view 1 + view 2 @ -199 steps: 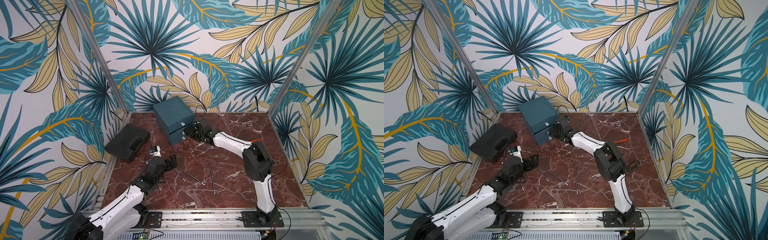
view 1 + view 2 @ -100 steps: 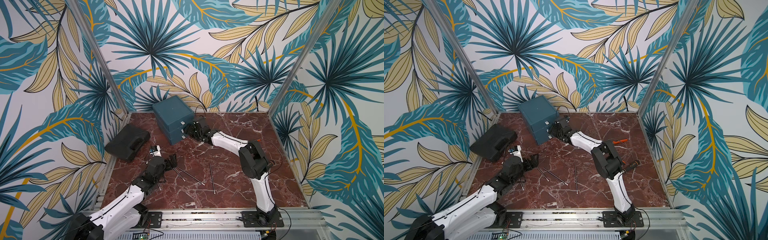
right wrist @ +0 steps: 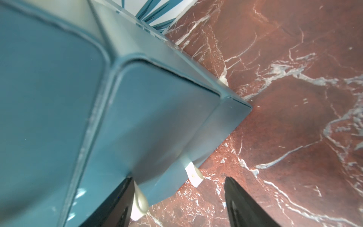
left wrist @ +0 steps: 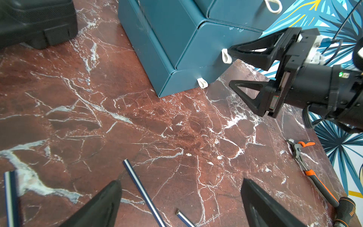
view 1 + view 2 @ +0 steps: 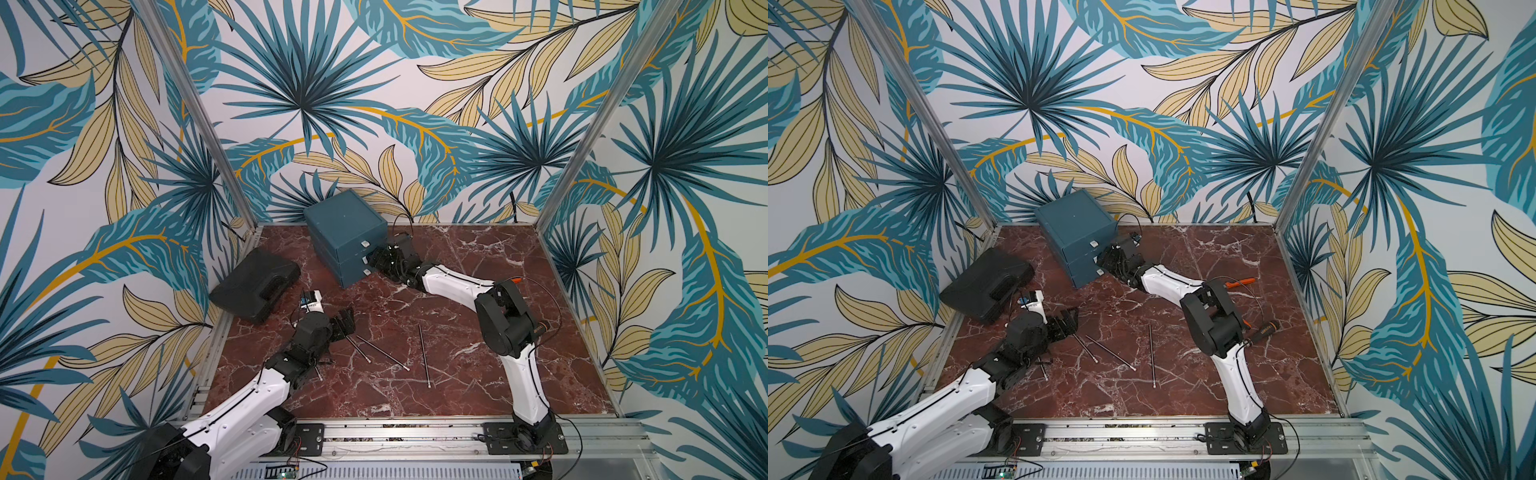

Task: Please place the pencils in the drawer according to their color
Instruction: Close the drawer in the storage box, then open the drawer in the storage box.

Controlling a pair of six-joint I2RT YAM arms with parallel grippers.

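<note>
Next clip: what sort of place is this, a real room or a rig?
Most likely a staged robot test booth, not a home: white left arm and right arm bolted to an aluminium rail, leaf-print panel walls, marble-pattern tabletop.

The counter (image 5: 478,399) lies bare across its front right and back right, wide enough for an arm to pass. The teal drawer chest (image 5: 345,220) blocks the back left and the black case (image 5: 253,286) fills the left edge, with a narrow lane between them. The right arm (image 5: 453,286) spans from its base to the chest front, where the right end effector (image 4: 229,67), jaws apart, crowds the pull tabs (image 4: 225,56). Thin dark pencils (image 5: 424,353) litter the middle, just beside the wide-spread left end effector (image 5: 345,324). Orange-handled pliers (image 4: 300,149) lie toward the right wall
</note>
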